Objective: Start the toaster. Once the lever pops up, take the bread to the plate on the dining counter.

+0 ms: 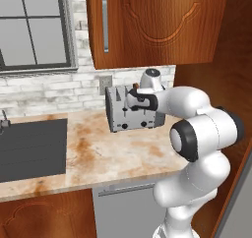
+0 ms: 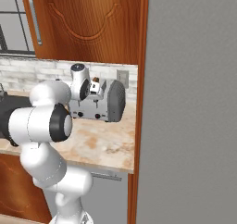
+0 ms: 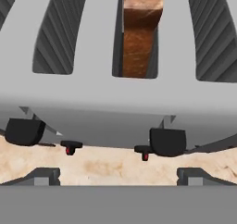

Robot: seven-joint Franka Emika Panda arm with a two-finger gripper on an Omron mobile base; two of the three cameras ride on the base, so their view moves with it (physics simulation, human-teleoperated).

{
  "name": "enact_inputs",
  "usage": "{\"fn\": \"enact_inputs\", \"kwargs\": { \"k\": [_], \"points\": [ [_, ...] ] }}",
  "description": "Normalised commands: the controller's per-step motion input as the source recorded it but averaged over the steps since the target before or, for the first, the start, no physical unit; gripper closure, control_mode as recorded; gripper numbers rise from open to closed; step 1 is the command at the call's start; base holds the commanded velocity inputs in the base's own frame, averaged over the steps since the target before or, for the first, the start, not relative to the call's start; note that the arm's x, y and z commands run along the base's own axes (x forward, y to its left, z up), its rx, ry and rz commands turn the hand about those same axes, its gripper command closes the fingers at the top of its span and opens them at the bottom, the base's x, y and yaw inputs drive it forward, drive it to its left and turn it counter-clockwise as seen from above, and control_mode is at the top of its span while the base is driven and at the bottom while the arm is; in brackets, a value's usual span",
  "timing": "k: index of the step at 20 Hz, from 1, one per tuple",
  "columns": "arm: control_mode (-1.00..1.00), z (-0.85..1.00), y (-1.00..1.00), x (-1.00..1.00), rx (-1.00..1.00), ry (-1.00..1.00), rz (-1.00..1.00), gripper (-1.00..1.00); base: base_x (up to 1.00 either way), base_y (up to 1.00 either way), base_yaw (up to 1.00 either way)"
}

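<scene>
You had the gripper (image 3: 118,176) poised directly above the toaster (image 1: 129,113), its fingers (image 3: 42,176) spread wide and gripping nothing. The bread (image 3: 140,38) sat inside one slot. The toaster stood on the marbled worktop (image 1: 108,158) against the brick wall.

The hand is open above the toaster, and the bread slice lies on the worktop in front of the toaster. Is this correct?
Not quite. The bread does not lie on the worktop; it stands in a slot of the toaster, as the hand view shows. The rest holds: the hand is open above the toaster.
</scene>
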Motion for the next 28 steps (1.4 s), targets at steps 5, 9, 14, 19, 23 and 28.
{"fn": "enact_inputs", "kwargs": {
  "k": [5,9,14,19,23,28],
  "points": [
    [-1.0,-0.02,0.0,0.03,0.0,-0.01,0.0,-1.0,0.0,0.0,0.0],
    [-1.0,0.0,0.0,0.1,0.0,0.0,0.0,-1.0,0.0,0.0,0.0],
    [-1.0,0.0,0.0,0.13,0.0,0.0,0.0,-1.0,0.0,0.0,0.0],
    [-1.0,0.0,0.0,0.16,0.0,0.0,0.0,-1.0,0.0,0.0,0.0],
    [-1.0,0.0,0.0,0.13,0.0,0.0,0.0,-1.0,0.0,0.0,0.0],
    [-1.0,-0.01,0.0,0.01,0.0,0.0,0.0,-1.0,0.0,0.0,0.0]
  ]
}}
